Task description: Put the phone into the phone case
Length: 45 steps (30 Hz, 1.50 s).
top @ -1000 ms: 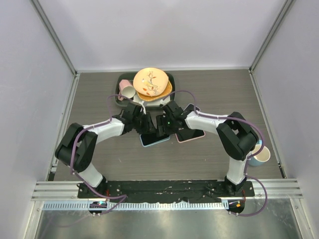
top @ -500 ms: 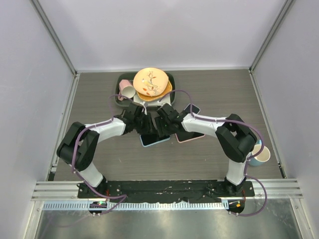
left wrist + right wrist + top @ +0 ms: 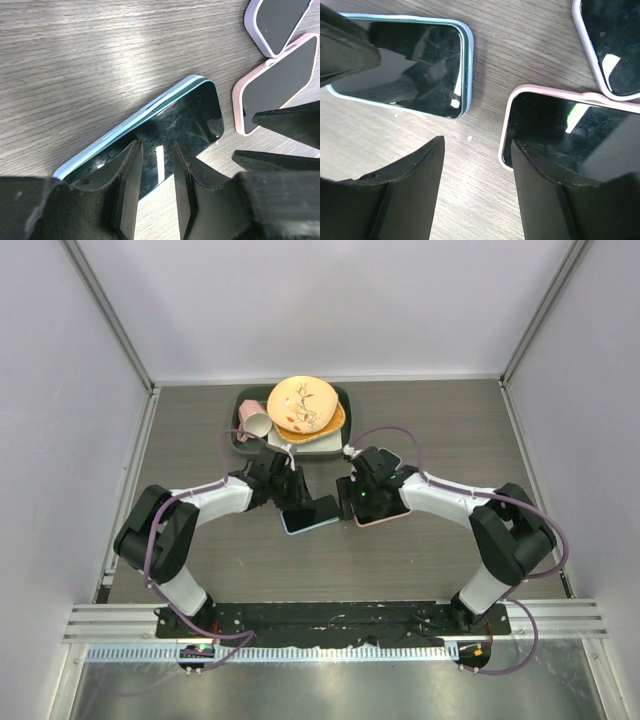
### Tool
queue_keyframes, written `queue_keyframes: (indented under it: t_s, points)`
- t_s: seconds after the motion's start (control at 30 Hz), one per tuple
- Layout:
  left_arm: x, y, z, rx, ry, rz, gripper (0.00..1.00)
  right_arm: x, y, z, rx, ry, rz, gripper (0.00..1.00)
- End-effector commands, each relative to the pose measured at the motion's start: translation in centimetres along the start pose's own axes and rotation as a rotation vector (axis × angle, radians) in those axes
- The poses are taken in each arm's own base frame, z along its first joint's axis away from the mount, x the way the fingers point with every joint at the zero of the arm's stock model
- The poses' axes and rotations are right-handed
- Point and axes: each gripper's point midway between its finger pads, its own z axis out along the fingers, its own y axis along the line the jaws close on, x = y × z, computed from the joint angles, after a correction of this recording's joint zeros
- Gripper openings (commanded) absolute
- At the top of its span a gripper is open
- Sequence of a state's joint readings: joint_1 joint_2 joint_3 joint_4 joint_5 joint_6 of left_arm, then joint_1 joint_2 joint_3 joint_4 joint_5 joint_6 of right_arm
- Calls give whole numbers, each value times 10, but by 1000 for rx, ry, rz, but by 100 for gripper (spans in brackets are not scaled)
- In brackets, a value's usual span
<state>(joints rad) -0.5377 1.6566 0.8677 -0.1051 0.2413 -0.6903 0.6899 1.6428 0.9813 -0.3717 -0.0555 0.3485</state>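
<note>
Grey wood-grain table (image 3: pixel 440 420), plain walls all round, nothing fancy. The phone (image 3: pixel 185 117) sits mid-table, lying in the light-blue phone case (image 3: pixel 150 105). From the left wrist view, its long axis runs from lower left up to upper right.

The left gripper (image 3: pixel 156 150) is right over the phone's middle, with its fingers pointing across that axis. The jaws are a little apart with only screen showing between them, so it's gripping nothing. I can't tell if the tips actually touch the glass.

The right gripper (image 3: pixel 477 145) is spread wide and empty. It hangs over bare wood, with the phone's short end to its upper left and a pink-cased phone (image 3: pixel 560 130) just right.

So the left arm is clearly nearer. That upper long edge looks doubled (maybe not snapped in?), so I'd guess a press along there comes next.
</note>
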Motion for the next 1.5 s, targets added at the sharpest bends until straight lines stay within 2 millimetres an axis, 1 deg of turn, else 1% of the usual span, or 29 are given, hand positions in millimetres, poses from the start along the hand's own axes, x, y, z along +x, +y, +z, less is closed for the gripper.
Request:
queue_keyframes:
  t_s: [0.0, 0.03, 0.07, 0.13, 0.17, 0.27, 0.33, 0.43, 0.5, 0.6, 0.67, 0.7, 0.73, 0.8, 0.83, 0.87, 0.9, 0.97, 1.0, 1.03, 1.1, 1.13, 1.2, 1.23, 1.33, 1.37, 1.4, 1.43, 1.47]
  points:
    - [47, 53, 6, -195, 142, 12, 36, -23, 29, -18, -317, -65, 92, 61]
    - [47, 52, 6, -191, 141, 14, 36, -15, 36, -20, -398, -31, 131, 61]
    - [47, 52, 6, -191, 140, 14, 36, -24, 31, -20, -426, -63, 158, 60]
    - [47, 51, 5, -188, 138, 18, 36, -23, 35, -22, -502, -54, 190, 57]
    - [48, 51, 5, -189, 140, 18, 36, -24, 32, -18, -509, -50, 210, 55]
    - [48, 50, 4, -189, 137, 21, 36, -26, 37, -15, -540, -37, 217, 49]
    - [48, 51, 3, -190, 136, 23, 36, -25, 35, -7, -532, -18, 231, 42]
    - [49, 52, 3, -199, 140, 25, 36, -25, 33, 1, -521, -5, 234, 37]
    - [50, 53, 3, -200, 141, 24, 36, -21, 24, 9, -461, 6, 233, 36]
    - [50, 53, 4, -203, 144, 25, 36, -23, 13, 14, -367, -3, 207, 36]
    - [51, 53, 4, -202, 145, 28, 36, -19, 6, 19, -291, 5, 194, 36]
    - [50, 52, 4, -199, 142, 30, 36, -21, 7, 19, -278, 2, 178, 36]
    - [50, 52, 4, -201, 141, 33, 36, -16, 8, 23, -268, 23, 173, 36]
    - [51, 53, 3, -211, 143, 43, 36, -15, 6, 28, -243, 25, 171, 33]
    - [51, 53, 3, -215, 142, 46, 35, -11, 7, 32, -236, 36, 168, 32]
    - [52, 54, 1, -224, 146, 48, 36, -10, 5, 34, -222, 40, 168, 29]
    - [50, 56, 1, -234, 139, 53, 35, -10, 3, 37, -203, 40, 163, 29]
    - [51, 56, -1, -238, 141, 57, 35, 0, -1, 44, -160, 75, 153, 29]
    - [50, 55, -2, -238, 138, 62, 35, 0, -1, 46, -148, 79, 143, 28]
    - [50, 55, -2, -243, 133, 66, 35, 6, -7, 49, -108, 99, 137, 27]
    - [49, 54, -4, -251, 131, 74, 35, 14, -10, 56, -68, 132, 120, 27]
    - [48, 55, -5, -261, 124, 80, 35, 19, -17, 57, -18, 149, 118, 28]
    - [50, 54, -6, -273, 126, 91, 35, 29, -24, 63, 34, 190, 109, 29]
    - [50, 55, -5, -281, 128, 95, 35, 33, -32, 63, 82, 201, 106, 29]
    - [52, 55, -5, -312, 133, 119, 35, 42, -38, 64, 128, 232, 95, 30]
    - [54, 52, -3, -316, 140, 131, 35, 44, -41, 65, 146, 234, 88, 30]
    - [53, 55, -3, -338, 132, 141, 35, 47, -44, 66, 165, 243, 84, 30]
    - [54, 55, -1, -347, 137, 147, 35, 52, -44, 66, 174, 259, 75, 31]
    - [55, 52, 0, -348, 138, 161, 35, 55, -44, 66, 177, 270, 70, 31]
